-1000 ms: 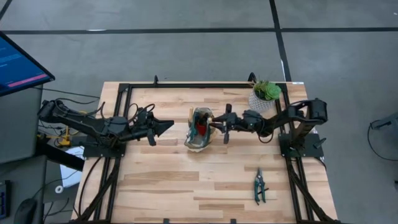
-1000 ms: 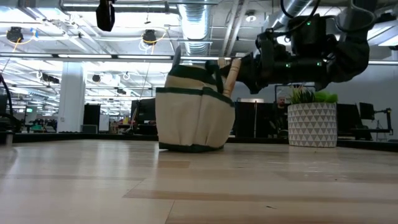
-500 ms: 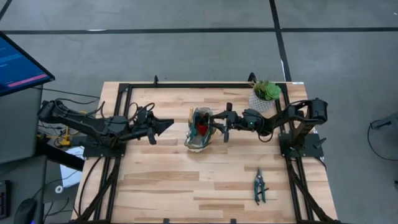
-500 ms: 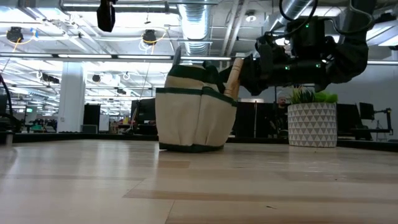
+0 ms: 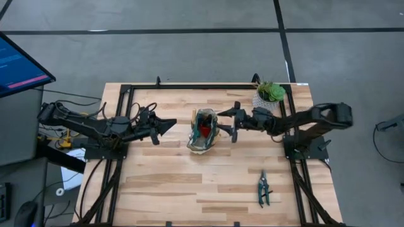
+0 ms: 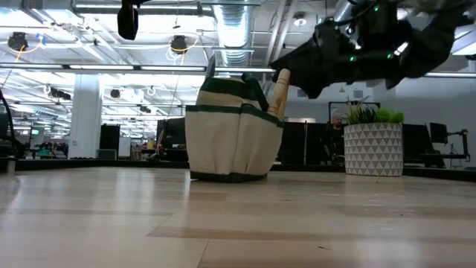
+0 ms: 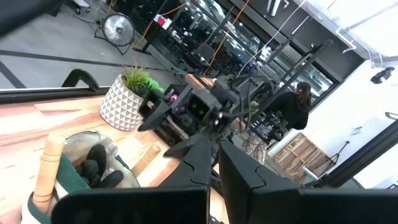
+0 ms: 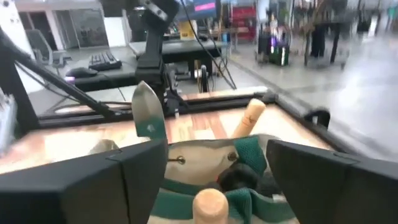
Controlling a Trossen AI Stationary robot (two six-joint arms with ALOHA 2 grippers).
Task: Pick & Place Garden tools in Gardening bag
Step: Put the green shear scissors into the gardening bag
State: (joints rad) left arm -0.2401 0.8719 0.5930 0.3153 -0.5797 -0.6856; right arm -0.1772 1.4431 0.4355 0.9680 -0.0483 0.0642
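Observation:
The beige gardening bag (image 5: 203, 131) with dark green trim stands upright mid-table. Two wooden trowel handles poke out of it: one (image 6: 280, 92) leans on the rim on the bag's right side, the other (image 8: 249, 118) stands at the far side. A silver blade (image 8: 149, 116) and a black-and-red glove-like item (image 8: 239, 178) also show inside. My right gripper (image 5: 223, 124) hovers open just right of the bag and above its rim, its fingers on either side of the near handle's end (image 8: 209, 202) without touching it. My left gripper (image 5: 172, 125) waits shut to the left of the bag. Green-handled pruning shears (image 5: 263, 188) lie flat at the near right.
A green plant in a white patterned pot (image 5: 269, 96) stands at the far right corner, just behind my right arm. A black frame (image 5: 126, 94) runs along the table's edges. Bare wood lies between the bag and the near edge.
My right gripper has opened and let go of the wooden trowel handle, then risen and drawn back toward the table's right edge. The trowel stays in the bag, its handle leaning on the rim. The bag has kept its place.

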